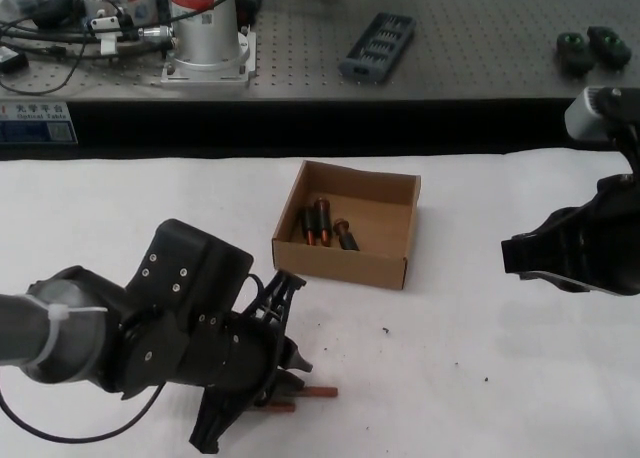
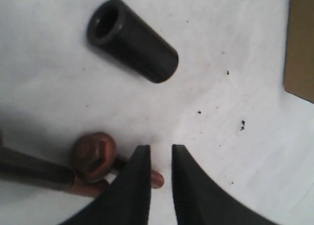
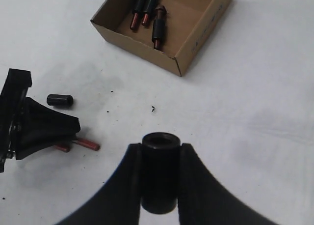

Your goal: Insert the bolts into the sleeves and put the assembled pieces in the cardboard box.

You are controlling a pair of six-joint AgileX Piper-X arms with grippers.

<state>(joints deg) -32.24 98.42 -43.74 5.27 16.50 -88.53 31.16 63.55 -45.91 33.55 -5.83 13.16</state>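
My right gripper (image 3: 160, 146) is shut on a black sleeve (image 3: 159, 181), held upright with its bore showing, above the white table right of the cardboard box (image 1: 340, 263). Three assembled pieces (image 1: 322, 221) lie in the box. My left gripper (image 2: 161, 149) hangs low over two copper bolts (image 2: 95, 154) at the table's front. Its fingers stand a narrow gap apart, and one bolt's tip shows in that gap. A second black sleeve (image 2: 132, 41) lies on its side just beyond the bolts. The bolts (image 1: 310, 391) lie beside the left gripper (image 1: 298, 366).
The box's wall (image 2: 300, 43) is close to the left gripper. Behind the table, a perforated bench carries a metal column (image 1: 205, 28), cables, a black ribbed part (image 1: 378, 46) and green knobs (image 1: 592, 50). Bare white table lies between the arms.
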